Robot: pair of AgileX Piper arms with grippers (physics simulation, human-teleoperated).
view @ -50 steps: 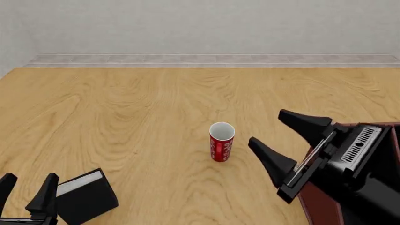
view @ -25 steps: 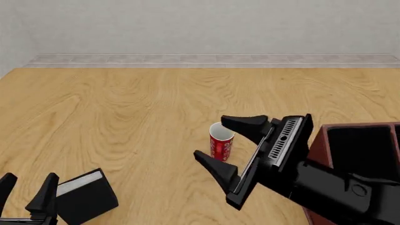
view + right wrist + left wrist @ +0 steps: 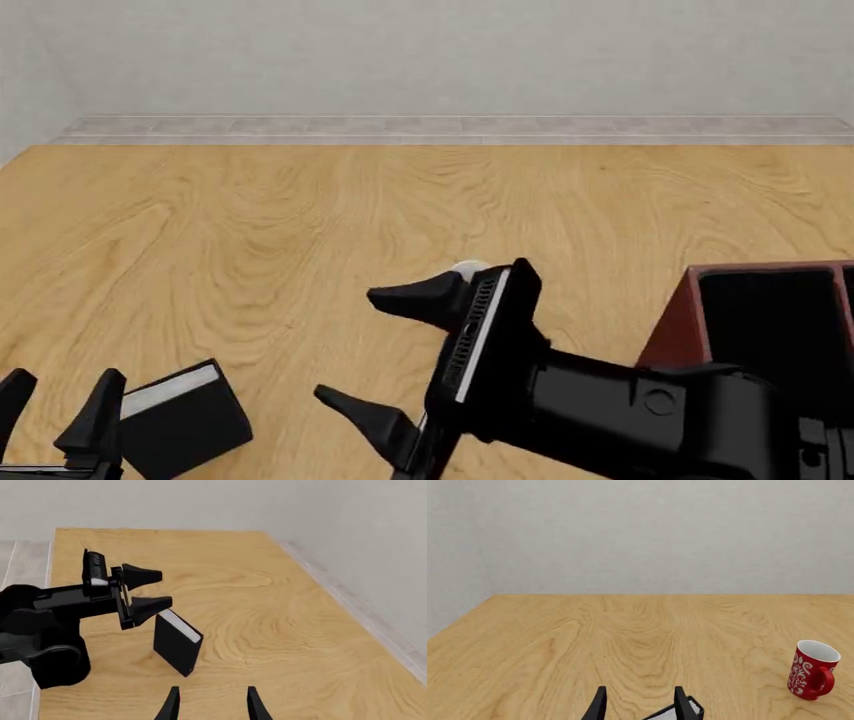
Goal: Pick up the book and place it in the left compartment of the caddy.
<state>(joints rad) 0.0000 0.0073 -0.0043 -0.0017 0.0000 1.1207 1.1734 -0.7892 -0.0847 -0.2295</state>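
The black book (image 3: 187, 415) with a white page block stands on edge near the table's front left; it also shows in the right wrist view as book (image 3: 175, 642), and a corner of the book (image 3: 686, 711) shows in the left wrist view. My left gripper (image 3: 60, 395) is open just left of it, holding nothing. My right gripper (image 3: 376, 355) is open and empty at mid-table, right of the book and pointing toward it. The dark red caddy (image 3: 678, 322) stands at the right edge, its black left compartment (image 3: 767, 320) uncovered.
A red-and-white mug (image 3: 812, 670) stands mid-table; in the front view only the mug's white rim (image 3: 467, 267) shows behind my right gripper. The left arm (image 3: 47, 630) fills one side of the right wrist view. A grey wall bounds the table's far edge.
My right arm has swung left from over the caddy, past the mug, toward the book, uncovering the caddy's left compartment and hiding the mug. The left gripper and the book have not moved.
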